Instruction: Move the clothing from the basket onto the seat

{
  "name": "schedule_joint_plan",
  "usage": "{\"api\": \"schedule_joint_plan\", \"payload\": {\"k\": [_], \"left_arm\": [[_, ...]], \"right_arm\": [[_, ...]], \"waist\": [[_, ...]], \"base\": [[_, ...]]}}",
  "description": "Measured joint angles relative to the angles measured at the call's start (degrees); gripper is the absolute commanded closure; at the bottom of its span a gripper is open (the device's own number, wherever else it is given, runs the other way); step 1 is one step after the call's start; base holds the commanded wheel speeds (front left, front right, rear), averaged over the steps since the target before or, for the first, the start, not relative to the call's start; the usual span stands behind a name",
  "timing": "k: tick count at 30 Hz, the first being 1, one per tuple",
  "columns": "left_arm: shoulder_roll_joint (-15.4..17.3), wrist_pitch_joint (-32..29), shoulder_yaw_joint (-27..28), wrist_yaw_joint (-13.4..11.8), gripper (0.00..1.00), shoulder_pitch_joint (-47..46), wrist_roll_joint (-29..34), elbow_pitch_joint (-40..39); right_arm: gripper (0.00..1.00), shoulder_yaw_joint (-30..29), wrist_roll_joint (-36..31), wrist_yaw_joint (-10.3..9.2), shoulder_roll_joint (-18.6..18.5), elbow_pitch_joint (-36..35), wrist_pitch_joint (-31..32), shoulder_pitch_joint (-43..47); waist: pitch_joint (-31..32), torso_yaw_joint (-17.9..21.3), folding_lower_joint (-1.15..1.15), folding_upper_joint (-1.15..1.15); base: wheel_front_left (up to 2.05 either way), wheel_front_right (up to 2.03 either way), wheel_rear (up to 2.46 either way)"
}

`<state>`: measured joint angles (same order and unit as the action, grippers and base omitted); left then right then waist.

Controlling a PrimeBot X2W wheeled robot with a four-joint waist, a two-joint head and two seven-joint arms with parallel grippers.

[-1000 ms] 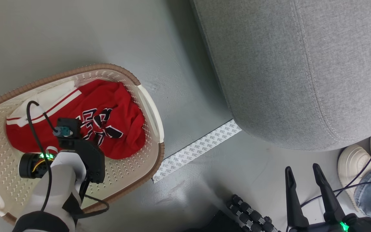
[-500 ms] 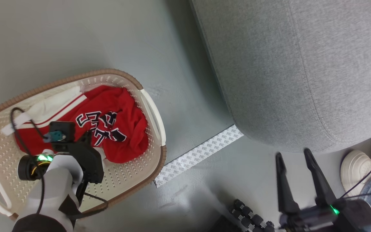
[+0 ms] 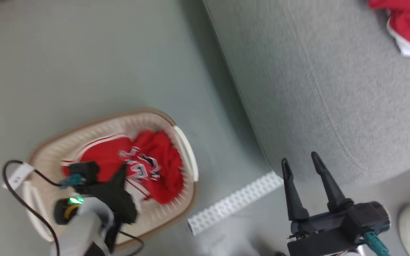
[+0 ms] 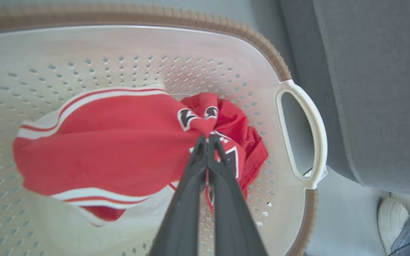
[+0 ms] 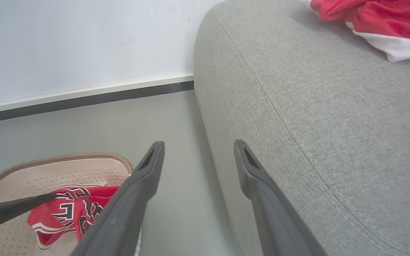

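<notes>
The crumpled red white-trimmed jersey point(image 4: 112, 149) lies 9-to-3 o'clock in the left wrist view, inside the oval cream perforated basket point(image 4: 84, 67); left gripper point(image 4: 206, 138) jaws pinch it, right gripper point(image 3: 299, 159) jaws stand wide.

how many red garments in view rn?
2. A jersey in the basket, pinched by the left claw; another garment on the seat. More may hide beneath the jersey.

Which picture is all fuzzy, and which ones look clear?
Head view: smeary all over; the holes of the basket and the letters on the jersey are streaked. Left wrist view: mostly clear, with sharp letters beside the shut left tool, softer near the bottom edge. Right wrist view: the clearest; you can see the weave and stitched seam of the seat.
</notes>
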<state>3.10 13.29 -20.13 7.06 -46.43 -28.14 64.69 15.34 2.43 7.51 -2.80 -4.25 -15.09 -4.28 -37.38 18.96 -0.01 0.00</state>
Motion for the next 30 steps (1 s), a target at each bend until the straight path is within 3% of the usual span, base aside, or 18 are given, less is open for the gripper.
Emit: {"api": "schedule_joint_plan", "payload": {"k": [3,12,19,30], "left_arm": [[-0.02,-1.9,-5.97,-0.65,1.0,3.92,-6.36,-6.97],[-0.11,-3.66,-17.35,-10.24,1.0,13.51,-16.67,-24.43],[0.03,-5.35,-19.15,-14.96,1.0,15.78,-17.79,-34.31],[3.25,-10.24,-19.11,-17.72,1.0,12.99,-16.79,-45.09]], "right_arm": [[0.0,0.23,-0.32,0.0,0.01,2.61,0.0,-0.04],[0.0,1.92,-0.7,0.0,0.0,8.06,0.94,3.77],[0.0,5.06,0.36,0.0,0.0,9.4,2.65,5.0],[0.0,7.46,1.1,0.0,-0.04,10.99,3.8,4.82]], "waist": [[4.09,-1.65,0.0,0.0],[17.71,-6.8,-0.02,-0.01],[28.22,-10.37,-0.02,-0.01],[40.54,-17.01,-0.01,-0.02]], "base": [[0.0,0.0,0.0],[0.0,0.0,0.0],[0.0,0.0,0.0],[0.0,0.0,0.0]]}}
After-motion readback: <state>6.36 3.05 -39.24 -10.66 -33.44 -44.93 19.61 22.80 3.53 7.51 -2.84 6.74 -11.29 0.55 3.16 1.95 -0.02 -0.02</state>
